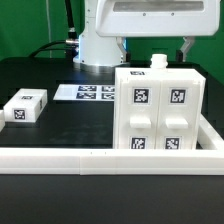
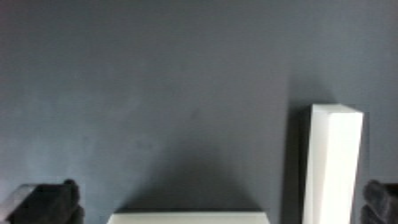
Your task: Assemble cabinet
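Inspection, single moment, two views.

1. The cabinet (image 1: 160, 110) stands upright on the black table (image 1: 60, 125), toward the exterior view's right. It sits inside the corner formed by the low white rail (image 1: 100, 158). Its base is just behind the rail's front run; I cannot tell whether they touch.
2. The facing side of the cabinet carries four marker tags (image 1: 141, 97), two above and two below.
3. A small white peg (image 1: 158, 62) rises from the cabinet's top, near the middle.

End effector:
1. The gripper (image 1: 156, 50) hangs behind the cabinet, with the peg in front of the gap between its fingers.
2. The fingers (image 1: 122, 48) are spread wide, behind the cabinet's top, and hold nothing.
3. In the wrist view the gripper (image 2: 214, 202) shows the same wide spread, with one dark fingertip at each lower corner of the picture.
4. A white surface (image 2: 187, 217) lies between the fingertips at the picture's edge. A white strip (image 2: 333, 165) lies over the dark table. I cannot identify either.

Other items:
1. A small white block (image 1: 25, 105) with tags lies at the exterior view's left, well apart from the cabinet.
2. The marker board (image 1: 90, 93) lies flat behind, near the arm's base (image 1: 100, 45).
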`<control>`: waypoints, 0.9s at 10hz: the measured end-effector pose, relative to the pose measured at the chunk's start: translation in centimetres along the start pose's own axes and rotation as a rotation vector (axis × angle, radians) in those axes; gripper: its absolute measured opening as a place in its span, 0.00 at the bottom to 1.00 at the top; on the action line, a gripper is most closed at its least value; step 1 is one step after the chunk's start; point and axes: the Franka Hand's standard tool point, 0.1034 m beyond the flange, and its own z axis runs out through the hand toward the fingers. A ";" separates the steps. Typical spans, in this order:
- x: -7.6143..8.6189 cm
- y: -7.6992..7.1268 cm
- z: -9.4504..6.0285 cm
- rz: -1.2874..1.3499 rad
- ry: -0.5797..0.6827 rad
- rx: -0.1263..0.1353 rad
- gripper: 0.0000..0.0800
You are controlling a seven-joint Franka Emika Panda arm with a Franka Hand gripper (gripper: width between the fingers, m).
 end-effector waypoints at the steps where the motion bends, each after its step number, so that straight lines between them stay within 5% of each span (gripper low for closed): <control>1: -0.4 0.0 0.3 0.000 -0.006 0.000 1.00; 5: -0.3 0.4 0.3 -0.003 -0.005 0.002 1.00; 7: -1.0 3.6 1.1 -0.021 0.000 -0.003 1.00; 9: -3.7 8.0 2.7 -0.031 0.009 -0.012 1.00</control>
